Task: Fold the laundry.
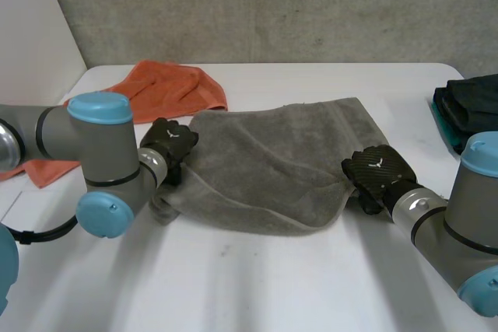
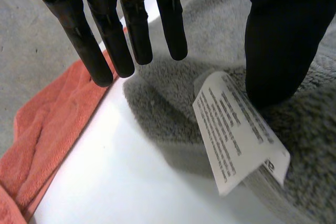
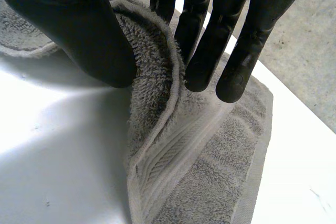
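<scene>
A grey towel (image 1: pixel 272 161) lies folded over in the middle of the white table (image 1: pixel 233 277). My left hand (image 1: pixel 170 144) is at the towel's left edge. In the left wrist view its fingers (image 2: pixel 131 30) are straight and apart from the thumb (image 2: pixel 278 40). The thumb rests on the grey towel (image 2: pixel 315 145) beside a white care label (image 2: pixel 236 129), and nothing is pinched. My right hand (image 1: pixel 377 170) is at the towel's right corner. In the right wrist view the thumb (image 3: pixel 79 30) and fingers (image 3: pixel 210 40) pinch a raised fold of the towel's edge (image 3: pixel 152 77).
An orange cloth (image 1: pixel 167 87) lies crumpled at the back left, just beyond my left hand's fingertips (image 2: pixel 47 124). A stack of dark folded clothes (image 1: pixel 471 106) sits at the table's right edge. The grey wall stands behind the table.
</scene>
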Controlling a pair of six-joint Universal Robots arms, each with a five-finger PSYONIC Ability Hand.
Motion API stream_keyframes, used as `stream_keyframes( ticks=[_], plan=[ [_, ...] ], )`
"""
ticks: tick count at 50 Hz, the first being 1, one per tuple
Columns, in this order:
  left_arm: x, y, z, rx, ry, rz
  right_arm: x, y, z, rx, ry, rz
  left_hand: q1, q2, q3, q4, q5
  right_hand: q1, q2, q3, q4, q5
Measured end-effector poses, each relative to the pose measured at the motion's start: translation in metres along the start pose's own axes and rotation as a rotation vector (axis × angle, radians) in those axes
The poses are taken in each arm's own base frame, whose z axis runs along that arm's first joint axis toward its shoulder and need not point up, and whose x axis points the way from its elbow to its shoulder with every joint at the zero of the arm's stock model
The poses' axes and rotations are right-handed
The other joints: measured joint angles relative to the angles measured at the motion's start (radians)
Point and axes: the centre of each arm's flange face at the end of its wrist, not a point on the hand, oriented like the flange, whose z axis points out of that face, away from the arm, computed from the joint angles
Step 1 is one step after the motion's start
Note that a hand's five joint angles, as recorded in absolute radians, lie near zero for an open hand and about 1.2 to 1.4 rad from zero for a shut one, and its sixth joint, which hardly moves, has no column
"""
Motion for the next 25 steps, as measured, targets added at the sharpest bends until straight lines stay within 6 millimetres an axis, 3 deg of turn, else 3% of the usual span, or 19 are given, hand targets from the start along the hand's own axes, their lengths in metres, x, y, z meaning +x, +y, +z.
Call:
stream_keyframes(
  ticks=[12, 13, 15, 25],
  plan=[
    [0.008, 0.012, 0.0, -0.049, 0.014, 0.004, 0.002, -0.001, 0.001, 0.004, 0.007, -0.012, 0.035, 0.041, 0.041, 0.029, 0.029, 0.0, 0.0, 0.0, 0.0, 0.0],
    [0.008, 0.012, -0.001, -0.048, 0.015, 0.003, 0.002, -0.001, 0.001, 0.004, 0.007, -0.014, 0.53, 0.52, 0.498, 0.511, 0.503, 0.0, 0.0, 0.0, 0.0, 0.0],
    [0.009, 0.011, -0.002, -0.048, 0.014, 0.001, 0.002, -0.001, 0.001, 0.004, 0.007, -0.018, 0.589, 0.623, 0.611, 0.628, 0.6, 0.0, 0.0, 0.0, 0.0, 0.0],
    [0.0, -0.014, -0.028, 0.051, -0.074, -0.006, 0.003, -0.003, 0.001, 0.007, 0.011, -0.025, 0.589, 0.642, 0.629, 0.648, 0.601, 0.0, 0.0, 0.0, 0.0, 0.0]
  ],
)
